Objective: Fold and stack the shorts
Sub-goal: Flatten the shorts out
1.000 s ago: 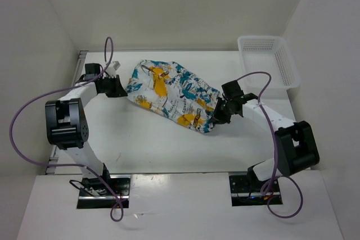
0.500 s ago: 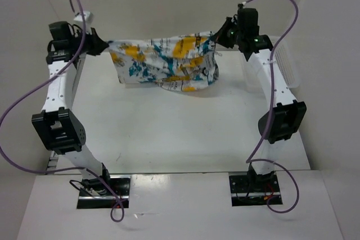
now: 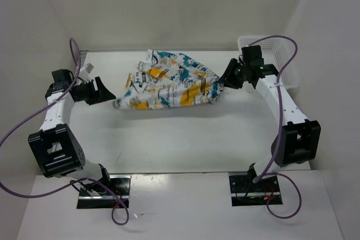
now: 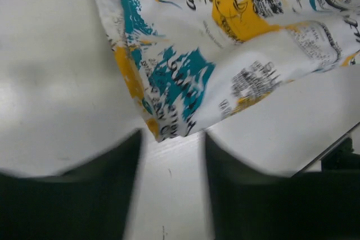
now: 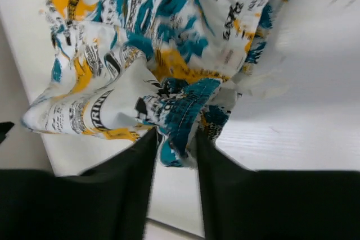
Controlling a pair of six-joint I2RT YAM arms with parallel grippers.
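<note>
The shorts (image 3: 169, 85), white with teal, orange-yellow and black print, lie rumpled and spread sideways on the back half of the table, their front edge still in the air. My left gripper (image 3: 104, 91) is just off their left corner, open, with nothing between its fingers. In the left wrist view that corner of the shorts (image 4: 169, 82) ends right at my left gripper's (image 4: 171, 139) tips. My right gripper (image 3: 224, 85) is at the shorts' right edge. In the right wrist view my right gripper (image 5: 176, 139) has its fingers apart, and a bunched teal hem of the shorts (image 5: 185, 111) lies loosely between their tips.
A white mesh basket (image 3: 281, 54) stands at the back right corner, close behind the right arm. White walls enclose the table (image 3: 180, 133) on the left, back and right. Purple cables arc over both arms.
Both arms have come down from holding the shorts stretched in the air at the back. The back part of the shorts now rests on the table, and their front edge is still falling. Both grippers have opened.
</note>
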